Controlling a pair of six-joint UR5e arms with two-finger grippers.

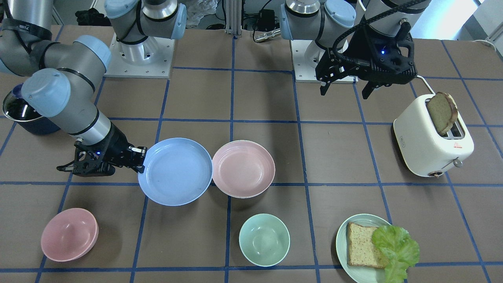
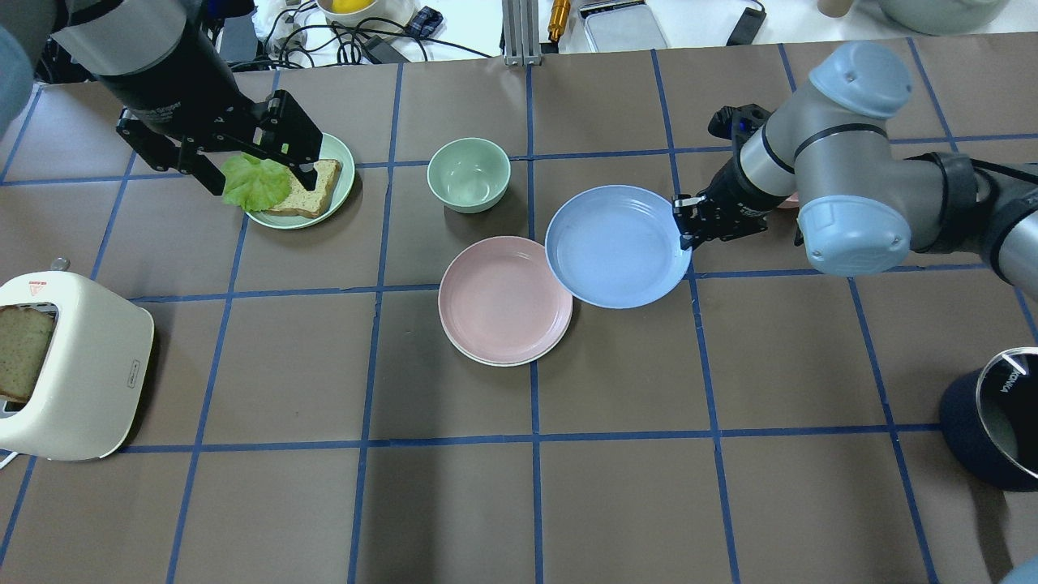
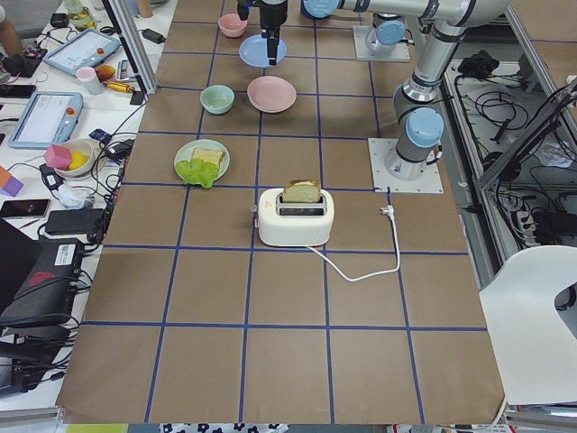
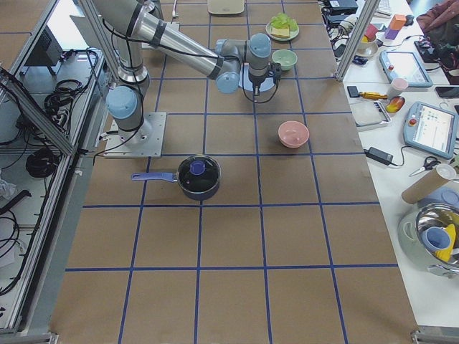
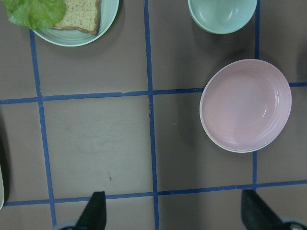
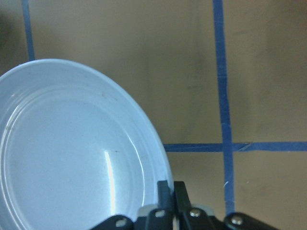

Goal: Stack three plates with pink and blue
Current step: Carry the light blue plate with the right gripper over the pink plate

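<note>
My right gripper (image 1: 142, 159) (image 2: 681, 231) is shut on the rim of the light blue plate (image 1: 175, 171) (image 2: 616, 246); the right wrist view shows the jaws (image 6: 172, 189) pinched on that rim (image 6: 72, 153). The blue plate is held slightly raised, and its edge overlaps the pale pink plate (image 1: 243, 168) (image 2: 504, 298) (image 5: 245, 104). The pink plate lies on the cream-white plate, of which only a thin rim (image 2: 495, 362) (image 5: 230, 149) shows. My left gripper (image 1: 345, 88) (image 2: 259, 182) (image 5: 175, 211) is open and empty, high above the table.
A mint bowl (image 1: 264, 239) (image 2: 469, 174) stands near the plates. There are also a pink bowl (image 1: 69, 234), a pale green plate (image 1: 341, 243) (image 2: 345, 162) with bread and lettuce, a white toaster (image 1: 432, 137) (image 2: 69, 365) with bread in it, and a dark pot (image 1: 19, 112) (image 2: 997, 422).
</note>
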